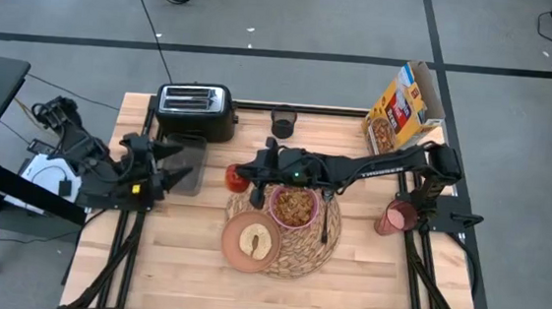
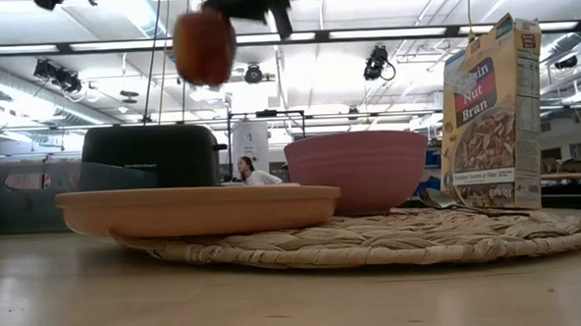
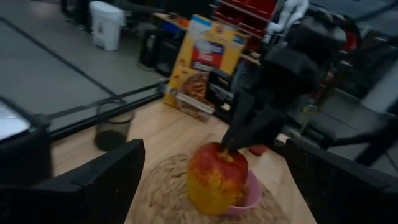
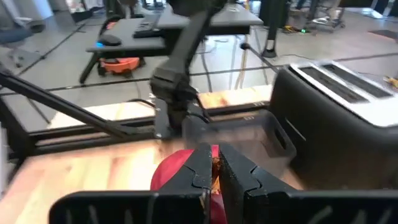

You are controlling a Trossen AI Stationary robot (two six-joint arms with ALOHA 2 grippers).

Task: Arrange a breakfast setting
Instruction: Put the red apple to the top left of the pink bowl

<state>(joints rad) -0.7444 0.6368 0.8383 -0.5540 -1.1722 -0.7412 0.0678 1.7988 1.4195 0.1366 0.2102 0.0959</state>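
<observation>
My right gripper [image 1: 251,177] reaches across from the table's right side and is shut on a red-and-yellow apple [image 1: 236,178], which hangs high above the table [image 2: 204,46]. My left gripper [image 1: 192,168] stands open at the table's left. It points toward the apple [image 3: 216,177] and is apart from it. A woven placemat [image 1: 300,253] carries a pink bowl [image 1: 294,207] of cereal and a brownish plate [image 1: 252,243] with a bagel half [image 1: 253,240]. A translucent pink cup [image 1: 396,218] stands off the mat, to its right. My right gripper pinches the apple's top at the stem [image 3: 227,153] between its two shut fingers [image 4: 214,168]. The fingers slant down at it from the table's right side. The apple hangs below the fingertips, lifted clear of the table and left of the bowl.
A black toaster [image 1: 195,112] stands at the far left, a dark cup [image 1: 283,123] at the far middle and a cereal box [image 1: 405,110] at the far right. Bare wood lies along the table's near edge [image 1: 178,275].
</observation>
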